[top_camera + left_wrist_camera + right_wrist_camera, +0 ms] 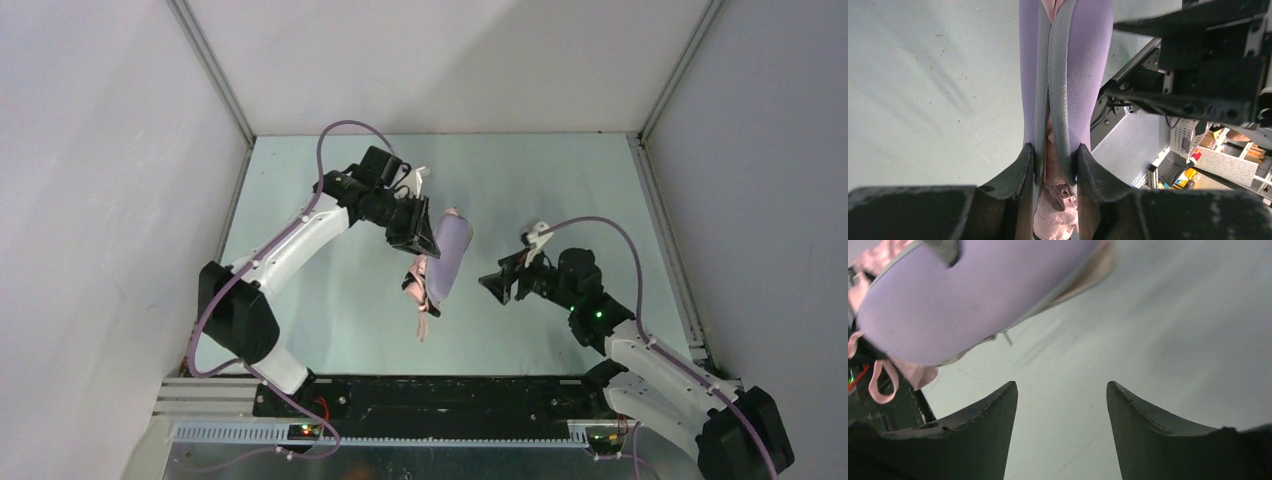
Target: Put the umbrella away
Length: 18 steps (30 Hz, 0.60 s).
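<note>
The left claw (1055, 152) is clenching part-closed on the grey zip rims (1060, 90) of the lilac case (1093, 60), pinching fabric of the umbrella (1057, 207) between them, while the right claw (1062, 390) is hanging released and empty just right of the case at centre frame. The umbrella is lying mostly inside the case, its loose end trailing toward lower centre. Light, limp and likely slippery, it is probably handling best when gripped on bunched folds over the ribs.
</note>
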### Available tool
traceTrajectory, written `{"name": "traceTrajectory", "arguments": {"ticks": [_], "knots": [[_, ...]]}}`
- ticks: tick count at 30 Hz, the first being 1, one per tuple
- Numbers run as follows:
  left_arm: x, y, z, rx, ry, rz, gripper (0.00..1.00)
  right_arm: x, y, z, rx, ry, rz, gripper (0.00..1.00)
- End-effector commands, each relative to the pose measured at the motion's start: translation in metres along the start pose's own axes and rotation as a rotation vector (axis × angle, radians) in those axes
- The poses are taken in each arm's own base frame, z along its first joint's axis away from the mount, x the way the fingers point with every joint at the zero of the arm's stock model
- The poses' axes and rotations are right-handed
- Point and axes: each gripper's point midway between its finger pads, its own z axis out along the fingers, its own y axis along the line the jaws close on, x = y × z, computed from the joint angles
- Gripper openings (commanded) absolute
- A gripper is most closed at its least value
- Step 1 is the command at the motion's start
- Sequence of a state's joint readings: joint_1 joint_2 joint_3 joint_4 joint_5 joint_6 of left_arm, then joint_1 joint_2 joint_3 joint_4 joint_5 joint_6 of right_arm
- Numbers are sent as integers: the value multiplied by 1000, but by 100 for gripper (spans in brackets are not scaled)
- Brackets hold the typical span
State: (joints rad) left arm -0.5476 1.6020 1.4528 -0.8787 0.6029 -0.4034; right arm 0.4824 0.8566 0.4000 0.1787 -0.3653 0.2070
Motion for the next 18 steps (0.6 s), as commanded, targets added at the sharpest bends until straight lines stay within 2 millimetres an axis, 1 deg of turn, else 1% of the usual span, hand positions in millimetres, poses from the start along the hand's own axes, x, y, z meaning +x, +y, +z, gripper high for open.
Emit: {"name": "traceTrajectory", "arguments": {"ticks": [1, 2, 3, 4, 5, 6, 7, 9, 11, 16, 18], "knots": [[-12, -33, -32, 61, -97, 29, 0, -21, 25, 12, -99, -136, -253, 67], [-13, -35, -34, 62, -103, 29, 0, -26, 32, 14, -121, -162, -268, 66], [-13, -36, -35, 64, -105, 26, 0, -22, 35, 18, -142, -154, -272, 64], [-13, -36, -36, 63, -104, 23, 0, -25, 42, 20, -166, -171, -296, 61], [-13, -37, -37, 63, -106, 23, 0, -24, 48, 24, -184, -166, -301, 59], [-13, -37, -38, 63, -106, 24, 0, -24, 51, 26, -189, -165, -321, 56], [-12, -38, -38, 64, -105, 22, 0, -24, 56, 30, -198, -162, -339, 54], [-12, -39, -39, 68, -106, 21, 0, -23, 61, 36, -189, -164, -378, 50], [-12, -40, -40, 72, -107, 22, 0, -22, 66, 41, -202, -166, -406, 48], [-10, -43, -41, 84, -106, 20, 0, -20, 75, 50, -244, -171, -416, 48], [-9, -43, -41, 89, -103, 17, 0, -24, 78, 53, -246, -182, -422, 48]]}}
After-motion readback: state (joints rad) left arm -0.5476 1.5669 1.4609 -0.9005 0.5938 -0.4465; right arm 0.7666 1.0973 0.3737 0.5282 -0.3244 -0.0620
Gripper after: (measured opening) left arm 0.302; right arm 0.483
